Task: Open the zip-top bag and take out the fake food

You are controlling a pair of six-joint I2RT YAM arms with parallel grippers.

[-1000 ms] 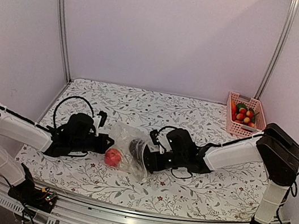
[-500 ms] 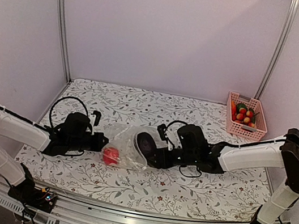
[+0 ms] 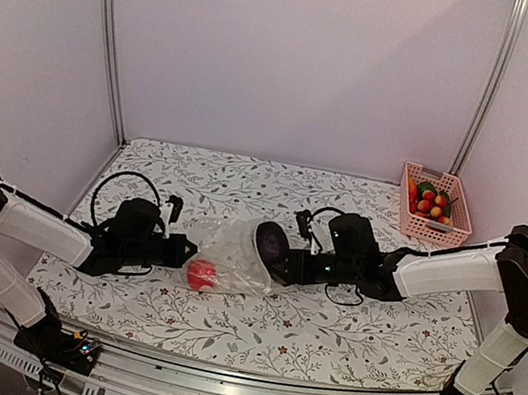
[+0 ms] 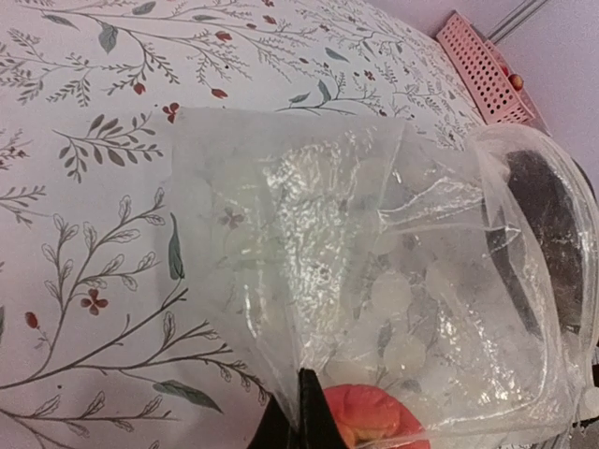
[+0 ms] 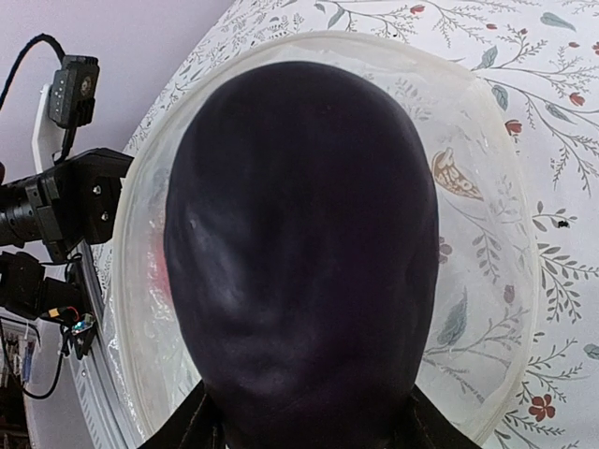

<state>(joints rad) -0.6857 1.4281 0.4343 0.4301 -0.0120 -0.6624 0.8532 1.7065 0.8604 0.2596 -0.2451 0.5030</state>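
Observation:
The clear zip-top bag (image 3: 229, 256) lies stretched between my grippers, mouth facing right. My left gripper (image 3: 177, 249) is shut on the bag's left end; in the left wrist view its fingertips (image 4: 301, 416) pinch the plastic (image 4: 328, 215) beside a red fake fruit (image 4: 379, 416) inside. That red fruit (image 3: 199, 273) shows through the bag from above. My right gripper (image 3: 292, 261) holds a dark purple fake food piece (image 3: 271, 244) at the bag's mouth. In the right wrist view this piece (image 5: 299, 253) fills the frame, ringed by the open bag rim (image 5: 510, 309).
A pink slatted basket (image 3: 432, 202) with several small red, green and orange fake foods stands at the back right corner; it also shows in the left wrist view (image 4: 482, 65). The floral tablecloth (image 3: 364, 326) covers the table. Frame posts stand at both back corners.
My right gripper has moved right and slightly back with the dark purple piece, drawing it to the bag's mouth. The bag has stretched out. The left gripper stayed in place, still pinching.

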